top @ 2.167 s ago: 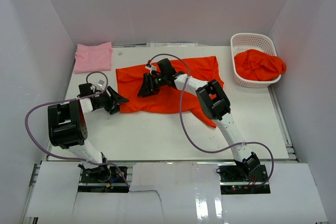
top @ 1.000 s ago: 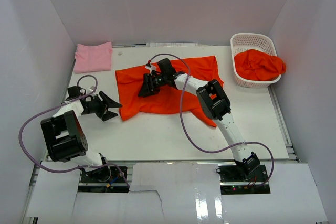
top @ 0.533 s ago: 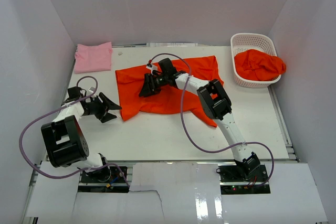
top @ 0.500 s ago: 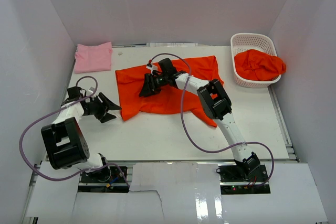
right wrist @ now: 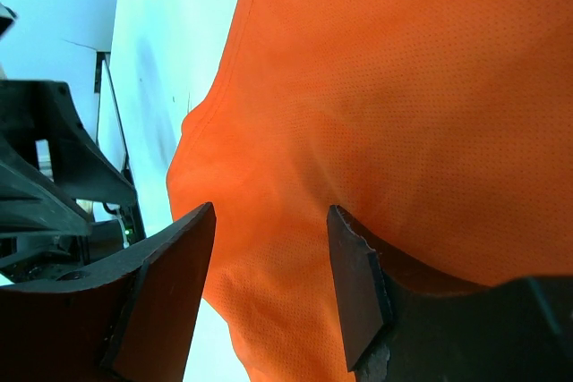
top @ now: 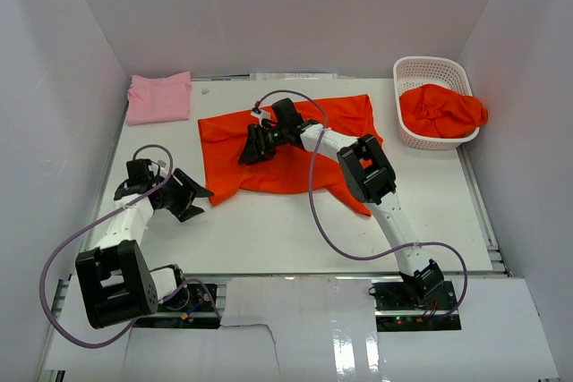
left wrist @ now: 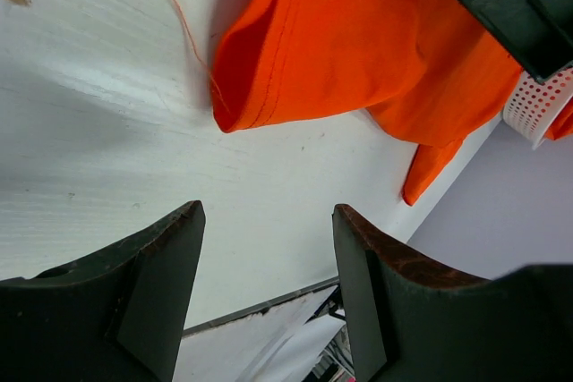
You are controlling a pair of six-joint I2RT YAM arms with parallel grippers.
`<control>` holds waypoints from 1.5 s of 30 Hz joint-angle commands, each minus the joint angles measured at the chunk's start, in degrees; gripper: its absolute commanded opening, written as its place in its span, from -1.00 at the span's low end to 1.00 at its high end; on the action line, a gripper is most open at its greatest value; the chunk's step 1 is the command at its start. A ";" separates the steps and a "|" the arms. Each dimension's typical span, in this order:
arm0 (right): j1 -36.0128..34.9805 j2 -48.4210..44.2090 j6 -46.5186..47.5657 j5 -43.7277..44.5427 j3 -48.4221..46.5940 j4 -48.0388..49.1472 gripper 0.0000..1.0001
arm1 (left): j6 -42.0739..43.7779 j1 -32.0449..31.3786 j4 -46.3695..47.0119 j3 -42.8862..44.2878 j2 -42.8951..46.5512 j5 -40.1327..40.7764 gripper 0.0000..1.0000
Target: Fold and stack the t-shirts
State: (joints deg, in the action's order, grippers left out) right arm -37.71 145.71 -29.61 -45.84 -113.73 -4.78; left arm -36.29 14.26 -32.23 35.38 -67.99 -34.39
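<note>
light: bright, even | shadows: soft, faint | focus: sharp overall

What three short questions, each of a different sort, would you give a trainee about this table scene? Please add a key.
1. True or false: the left gripper is open, with nothing between its jaws.
2. Choose one. What lies in the white basket? A: a bundled orange t-shirt. B: a folded towel. C: nothing at all.
3. Fill in the gap: the right gripper is open over the ___.

Key
1. True. Only bare table shows between its jaws.
2. A.
3. spread orange t-shirt.
</note>
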 commanded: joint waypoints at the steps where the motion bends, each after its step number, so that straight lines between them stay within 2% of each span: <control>1: 1.33 0.36 2.62 5.41 1.58 -6.12 0.22 | -4.66 -2.91 5.06 -1.54 1.01 2.91 0.39; 4: 1.42 0.36 2.62 5.33 1.58 -6.21 0.22 | -6.94 -5.99 5.51 -2.94 1.54 6.61 0.39; 8: 1.50 0.28 2.62 5.24 1.76 -6.12 0.22 | -11.60 -6.79 7.53 -6.89 2.77 9.60 0.28; 15: 1.68 -0.16 3.06 5.24 2.64 -6.21 0.23 | -16.43 -8.90 10.07 -8.30 2.16 16.28 0.27; 32: 1.77 -0.25 3.15 5.33 2.72 -6.12 0.24 | -19.34 -13.29 16.49 -6.20 -7.77 21.91 0.24; 35: 1.85 -0.51 3.24 5.33 2.99 -6.12 0.24 | -18.99 -13.29 16.50 -5.50 -9.88 22.52 0.17; 36: 1.85 -0.51 3.33 5.33 3.08 -6.12 0.24 | -18.82 -13.29 16.41 -5.41 -10.58 22.87 0.07; 40: 1.85 -0.95 3.33 5.15 3.17 -6.12 0.24 | -18.73 -13.29 15.62 -4.70 -12.26 24.02 -0.09; 45: 1.85 -1.39 3.50 5.15 3.69 -6.12 0.25 | -18.90 -13.29 15.79 -4.26 -14.27 25.16 -0.15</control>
State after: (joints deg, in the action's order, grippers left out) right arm -36.75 144.68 -28.91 -45.58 -112.60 -5.87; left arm -56.38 1.15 -13.98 31.83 -79.48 -16.47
